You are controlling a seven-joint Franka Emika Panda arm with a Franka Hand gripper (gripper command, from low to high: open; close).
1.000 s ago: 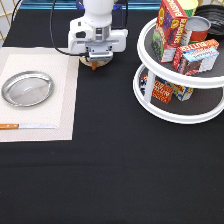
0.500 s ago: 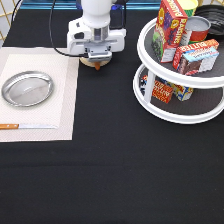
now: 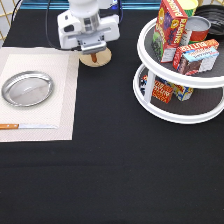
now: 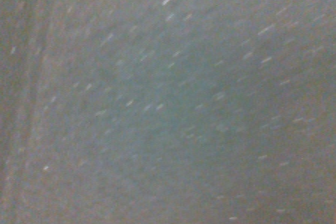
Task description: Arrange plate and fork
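The round silver plate [image 3: 27,88] lies on the pale placemat [image 3: 65,95] at the exterior view's left. My gripper [image 3: 94,51] hangs right of the mat's top corner, directly over a round wooden coaster [image 3: 98,59]. A small orange-brown piece [image 3: 94,52] shows under the hand, and I cannot tell if it is the fork's handle. No fork shows plainly anywhere. The wrist view shows only a blurred grey speckled surface [image 4: 168,112] from very close.
A wooden-handled knife [image 3: 27,126] with a flat blade lies along the placemat's bottom edge. A white two-tier turntable [image 3: 150,92] stands at the right with boxes and a can [image 3: 197,28] on it. A black cloth [image 3: 120,170] covers the table.
The hand has shifted slightly toward the exterior view's top and left, so more of the coaster shows. The plate and the knife have not moved.
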